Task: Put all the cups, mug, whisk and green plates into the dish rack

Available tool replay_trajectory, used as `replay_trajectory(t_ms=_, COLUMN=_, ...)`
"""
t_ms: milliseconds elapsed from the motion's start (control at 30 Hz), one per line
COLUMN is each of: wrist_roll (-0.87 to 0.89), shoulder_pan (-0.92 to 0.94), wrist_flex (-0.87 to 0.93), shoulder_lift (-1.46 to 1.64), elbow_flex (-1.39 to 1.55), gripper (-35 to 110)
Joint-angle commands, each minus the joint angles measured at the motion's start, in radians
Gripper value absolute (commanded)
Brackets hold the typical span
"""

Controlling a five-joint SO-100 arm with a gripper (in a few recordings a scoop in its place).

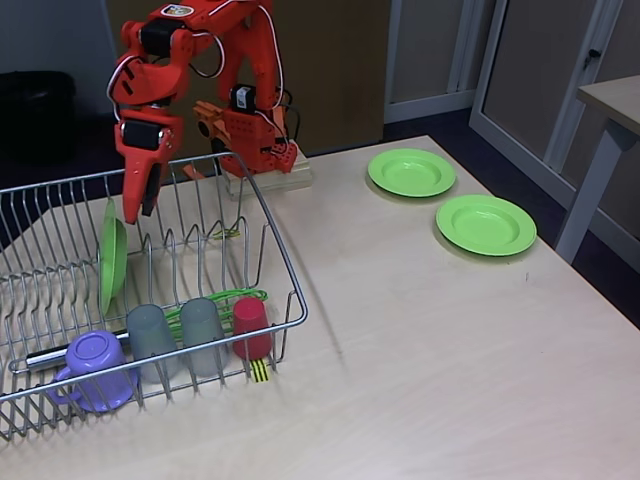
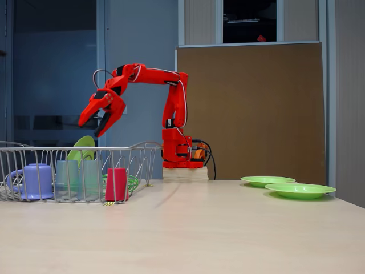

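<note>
Behind cups (image 1: 150,335), whisk (image 1: 215,300) clear from above

My hand (image 1: 138,208) is bright orange-red. The silver wire dish rack (image 1: 285,290), with its yellow-black striped tag (image 1: 259,371), holds a lilac mug (image 1: 92,368), two grey cups (image 1: 152,338), a red cup (image 1: 251,326), and a lime-green plate (image 1: 113,256). Two more lime-green plates (image 1: 411,171) lie on the pale wood tabletop (image 1: 450,350).

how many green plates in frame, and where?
3. One plate stands on edge in the dish rack, below the open gripper. Two lie flat on the table: one farther back, one nearer.
</note>
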Motion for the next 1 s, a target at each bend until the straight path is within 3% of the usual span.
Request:
replay_trajectory(t_ms=0, wrist_roll=-0.055, shoulder_pan=-0.126, wrist_flex=0.117, shoulder_lift=0.106, elbow_flex=-0.072, gripper=19)
replay_trajectory(t_ms=167, wrist_roll=0.249, shoulder_pan=-0.417, wrist_flex=0.21, shoulder_lift=0.144, elbow_flex=-0.058, gripper=18)
replay_trajectory(t_ms=400, wrist_roll=1.131, shoulder_pan=-0.885, wrist_flex=0.017, shoulder_lift=0.141, elbow_flex=0.129, gripper=26)
replay_trajectory(t_ms=533, wrist_roll=1.514, shoulder_pan=-1.088, wrist_flex=-0.141, shoulder_lift=0.078, elbow_flex=0.167, gripper=27)
replay_trajectory(t_ms=667, wrist_roll=1.856, shoulder_pan=-1.239, wrist_flex=-0.178, shoulder_lift=-0.054, elbow_flex=0.109, gripper=23)
replay_trajectory(t_ms=767, wrist_roll=1.96, shoulder_pan=-1.322, wrist_flex=-0.196, shoulder_lift=-0.164, elbow_flex=0.038, gripper=23)
replay_trajectory(t_ms=967, wrist_roll=1.891, shoulder_pan=-1.414, wrist_flex=-0.344, shoulder_lift=-0.4, elbow_flex=-0.029, gripper=32)
